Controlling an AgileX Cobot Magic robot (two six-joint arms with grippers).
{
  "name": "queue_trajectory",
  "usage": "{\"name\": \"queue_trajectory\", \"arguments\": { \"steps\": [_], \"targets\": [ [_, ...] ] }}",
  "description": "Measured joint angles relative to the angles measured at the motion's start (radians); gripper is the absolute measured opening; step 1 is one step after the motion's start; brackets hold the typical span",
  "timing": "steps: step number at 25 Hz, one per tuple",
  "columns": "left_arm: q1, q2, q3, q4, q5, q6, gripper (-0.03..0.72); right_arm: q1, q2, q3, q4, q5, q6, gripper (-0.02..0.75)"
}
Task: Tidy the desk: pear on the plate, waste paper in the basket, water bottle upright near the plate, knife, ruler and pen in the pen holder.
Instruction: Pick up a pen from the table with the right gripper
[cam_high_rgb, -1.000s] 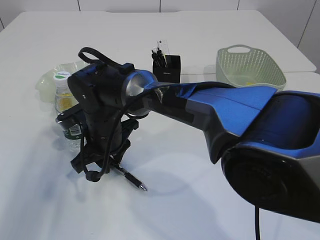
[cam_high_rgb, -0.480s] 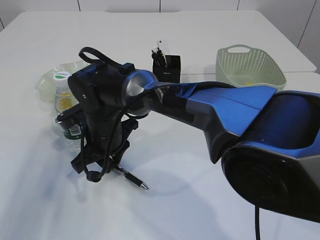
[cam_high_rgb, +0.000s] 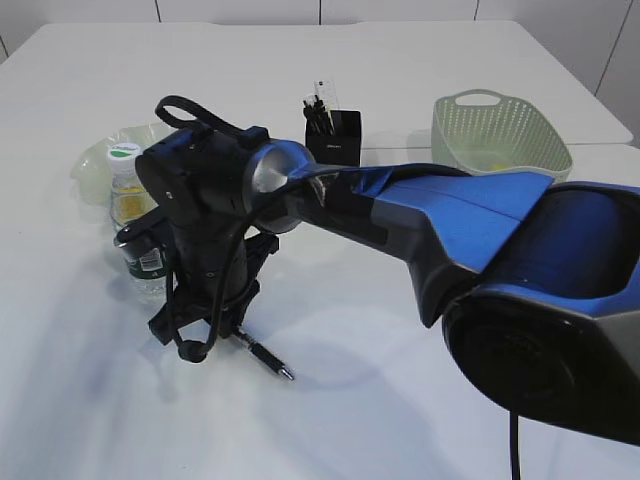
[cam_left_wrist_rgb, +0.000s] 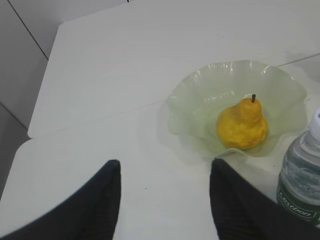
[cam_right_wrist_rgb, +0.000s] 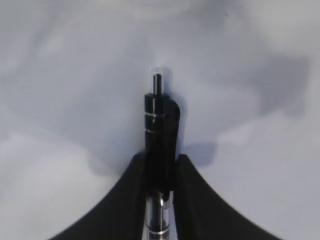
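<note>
At the lower left of the exterior view my right gripper (cam_high_rgb: 205, 325) is down on the large plain white desk (cam_high_rgb: 400, 90), its jaws pressed against both sides of the slim black pen (cam_right_wrist_rgb: 159, 130), which the right wrist view shows caught between my fingertips. My left gripper (cam_left_wrist_rgb: 165, 200) hangs with its jaws spread and nothing between them.

Much looks finished. The yellow-orange pear (cam_left_wrist_rgb: 243, 126) sits in the pale green ruffled glass plate (cam_left_wrist_rgb: 200, 95), and the small clear water bottle with the dark green label (cam_high_rgb: 132, 225) stands upright just beside that plate. Dark items already poke from the small black square pen holder (cam_high_rgb: 334, 137) at upper centre; I cannot tell which they are. Something yellowish lies in the sage green woven-pattern basket (cam_high_rgb: 500, 135) at upper right.

I judge the pen is what remains: lift it and drop it in the holder.
</note>
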Motion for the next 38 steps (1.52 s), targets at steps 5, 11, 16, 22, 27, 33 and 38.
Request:
{"name": "queue_trajectory", "arguments": {
  "steps": [5,11,16,22,27,33,38],
  "targets": [
    [0.000,0.000,0.000,0.000,0.000,0.000,0.402,0.000,0.002,0.000,-0.007,0.000,-0.002,0.114],
    [0.000,0.000,0.000,0.000,0.000,0.000,0.402,0.000,0.002,0.000,0.002,0.000,-0.002,0.114],
    [0.000,0.000,0.000,0.000,0.002,0.000,0.402,0.000,0.002,0.000,0.021,0.000,-0.002,0.114],
    [0.000,0.000,0.000,0.000,0.014,0.000,0.402,-0.002,0.002,0.000,0.028,0.000,-0.002,0.114],
    [0.000,0.000,0.000,0.000,0.014,0.000,0.402,-0.002,-0.002,0.000,0.035,0.000,-0.002,0.114],
    [0.000,0.000,0.000,0.000,0.014,0.000,0.402,-0.002,-0.013,0.000,0.040,0.000,0.000,0.114],
    [0.000,0.000,0.000,0.000,0.014,0.000,0.402,-0.002,-0.015,0.000,0.050,0.000,0.001,0.114]
  ]
}}
